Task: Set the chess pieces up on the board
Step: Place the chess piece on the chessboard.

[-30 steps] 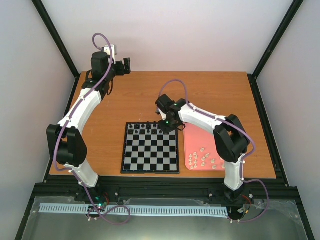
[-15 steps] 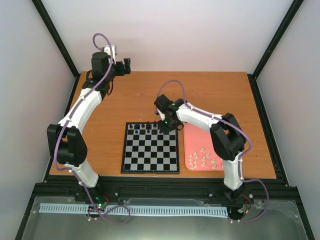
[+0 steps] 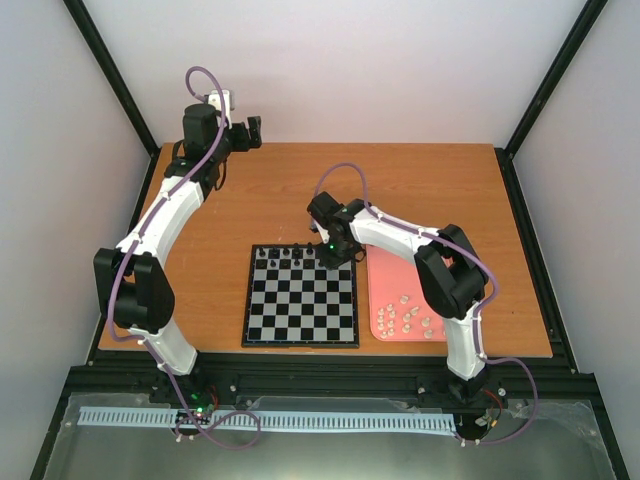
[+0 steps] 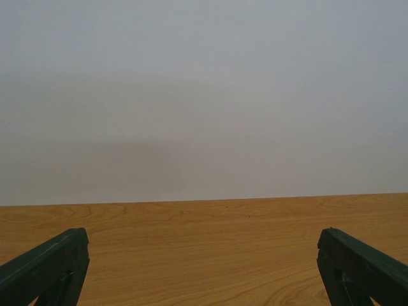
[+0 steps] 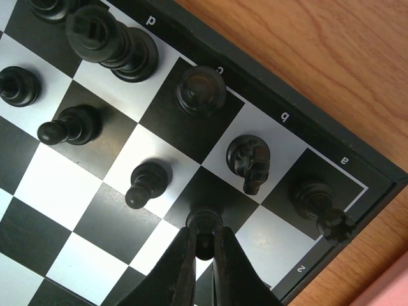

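More than nine black chess pieces (image 5: 250, 162) on one board (image 5: 57, 185)

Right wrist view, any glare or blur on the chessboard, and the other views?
Right wrist view: sharp, sheen on pale squares of the chessboard by the right tool pinching a black pawn; left wrist view: wood table crisp, wall featureless; top external view: evenly lit, chess pieces tiny.

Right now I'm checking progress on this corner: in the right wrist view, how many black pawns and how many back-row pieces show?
black pawns: 4, one of them between the right gripper fingers
back-row pieces: 5, one of them cut off at the frame's top edge
Total: 9
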You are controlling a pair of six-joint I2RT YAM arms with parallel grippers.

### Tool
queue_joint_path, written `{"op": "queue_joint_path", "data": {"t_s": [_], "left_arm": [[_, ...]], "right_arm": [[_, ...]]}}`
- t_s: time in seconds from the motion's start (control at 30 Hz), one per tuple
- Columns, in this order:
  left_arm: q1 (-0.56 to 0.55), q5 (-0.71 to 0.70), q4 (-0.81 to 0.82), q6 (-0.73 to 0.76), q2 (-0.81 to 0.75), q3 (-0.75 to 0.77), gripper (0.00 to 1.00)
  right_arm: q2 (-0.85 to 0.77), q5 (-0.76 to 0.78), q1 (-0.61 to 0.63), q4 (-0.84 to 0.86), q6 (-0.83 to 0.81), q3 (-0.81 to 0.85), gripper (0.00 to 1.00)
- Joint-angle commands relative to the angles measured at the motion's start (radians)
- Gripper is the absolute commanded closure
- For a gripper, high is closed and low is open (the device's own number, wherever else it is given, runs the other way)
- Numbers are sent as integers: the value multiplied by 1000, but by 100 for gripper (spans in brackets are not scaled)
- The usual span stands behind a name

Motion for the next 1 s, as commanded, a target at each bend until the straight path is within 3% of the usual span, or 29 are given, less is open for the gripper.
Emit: {"op": "queue_joint_path", "data": {"t_s": [0.0,0.5,0.97], "left_arm": [[-8,-4,1,7,10,49,0],[-9,-6,-3,7,6,47,0],[-8,-6,-2,9,6,46,0]], "right_arm": [[21,26,8,8,-5,17,92],[35,27,8,5,-8,27,88],[-52,17,8,16,-15,2,69]]}}
